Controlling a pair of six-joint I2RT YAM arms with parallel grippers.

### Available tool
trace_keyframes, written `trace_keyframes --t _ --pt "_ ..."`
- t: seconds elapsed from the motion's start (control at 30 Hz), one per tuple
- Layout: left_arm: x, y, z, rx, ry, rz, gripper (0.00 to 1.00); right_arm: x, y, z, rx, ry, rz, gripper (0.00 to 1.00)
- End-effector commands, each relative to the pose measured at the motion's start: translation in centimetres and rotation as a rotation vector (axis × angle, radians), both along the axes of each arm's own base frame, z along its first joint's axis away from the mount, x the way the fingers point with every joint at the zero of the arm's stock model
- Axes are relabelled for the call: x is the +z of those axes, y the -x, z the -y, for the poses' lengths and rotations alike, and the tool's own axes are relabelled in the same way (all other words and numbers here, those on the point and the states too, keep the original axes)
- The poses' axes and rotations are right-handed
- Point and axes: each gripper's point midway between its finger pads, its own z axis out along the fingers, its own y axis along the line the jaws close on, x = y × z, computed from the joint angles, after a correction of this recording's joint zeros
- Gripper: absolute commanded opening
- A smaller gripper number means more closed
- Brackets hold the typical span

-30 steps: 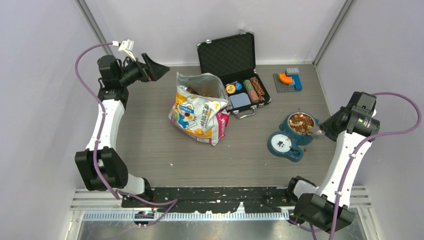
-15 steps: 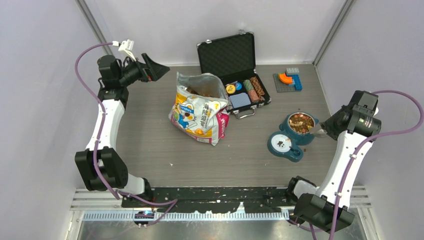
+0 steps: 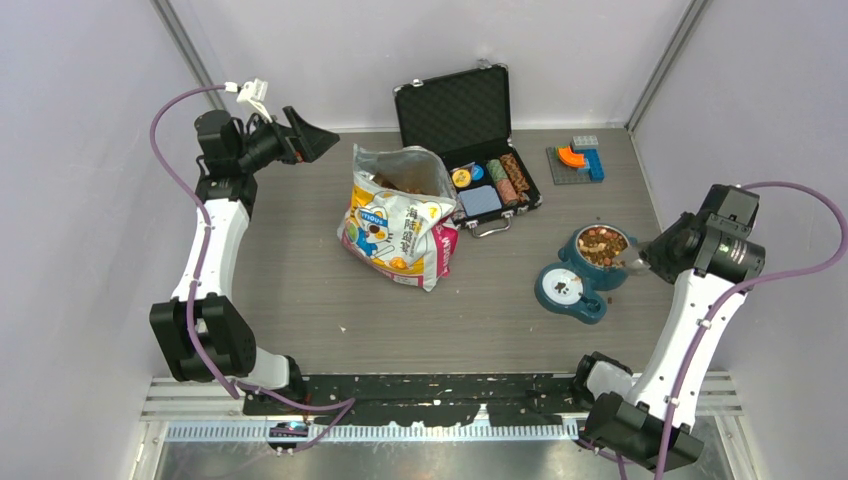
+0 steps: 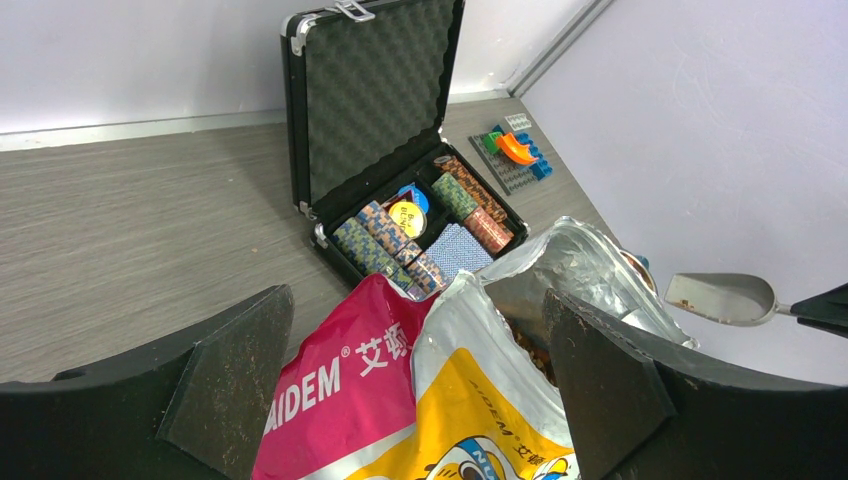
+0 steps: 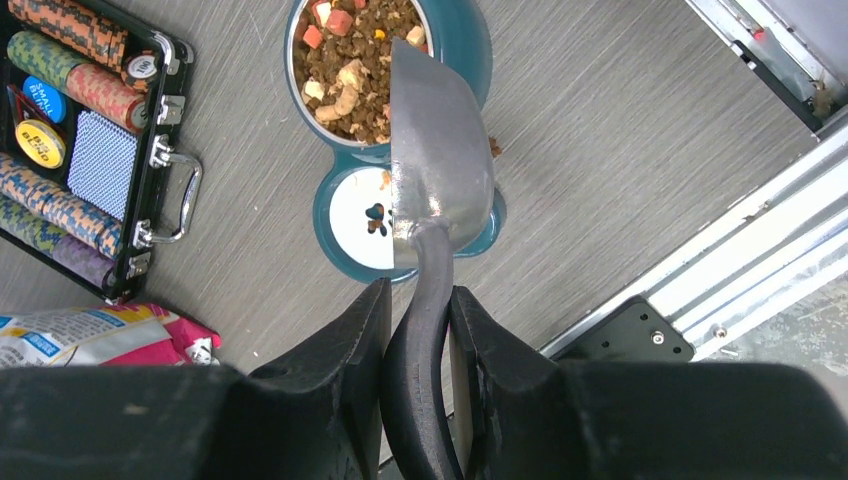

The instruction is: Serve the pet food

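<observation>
Grey wood-grain surface fills the top view, with pale walls around it. I see the printed bag standing open at centre, an open black case behind it, and a teal double dish to the right. The pet food lies heaped in the dish's far compartment, and more shows in the bag's mouth. My left pincer hangs at the far left, well apart from the work. My right pincer holds a metal scoop at the dish's right rim.

From the left wrist, the fingers stand spread with nothing between them, looking down on the bag.

From the right wrist, both fingers press on the scoop's handle, and its blade lies over the dish. I see no kibble on the face turned to this camera. One stray piece lies just beside the dish.

I judge the serving nearly done. For any further pour I'd bring the scoop's lip low over the filled compartment and tip slowly, so nothing bounces out.
</observation>
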Motion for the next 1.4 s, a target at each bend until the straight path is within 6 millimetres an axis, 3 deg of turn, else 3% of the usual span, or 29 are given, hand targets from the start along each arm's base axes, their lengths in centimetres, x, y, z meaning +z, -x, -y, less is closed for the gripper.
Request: trace_keyframes --t 0.0,0.2,0.4,0.73,1.03,1.23,1.37 --pt "1.9 0.3 -0.1 -0.001 -0.007 0.070 0.99 0.9 2.0 -1.2 0.003 0.017 0.032 0.05" --pt "2.0 0.4 0.0 -0.005 -0.006 0.077 0.99 -0.3 2.8 -2.7 0.009 -0.036 0.044 0.05" --pt "2.0 0.4 -0.1 -0.004 -0.008 0.078 0.99 -1.3 1.6 -3.6 0.045 -0.104 0.072 0.05" --pt "2.0 0.6 -0.1 -0.001 -0.009 0.078 0.99 -1.0 -1.5 -2.3 0.045 -0.102 0.129 0.05" --pt "2.0 0.5 -0.1 0.000 -0.011 0.080 0.99 -0.5 -1.8 -0.8 0.003 -0.045 0.125 0.05" --pt "2.0 0.5 -0.1 -0.001 -0.011 0.081 0.99 -0.6 -3.0 -0.3 0.001 -0.052 0.141 0.05" --pt "2.0 0.6 -0.1 -0.001 -0.011 0.079 0.99 0.3 -3.3 0.0 0.009 -0.044 0.140 0.05"
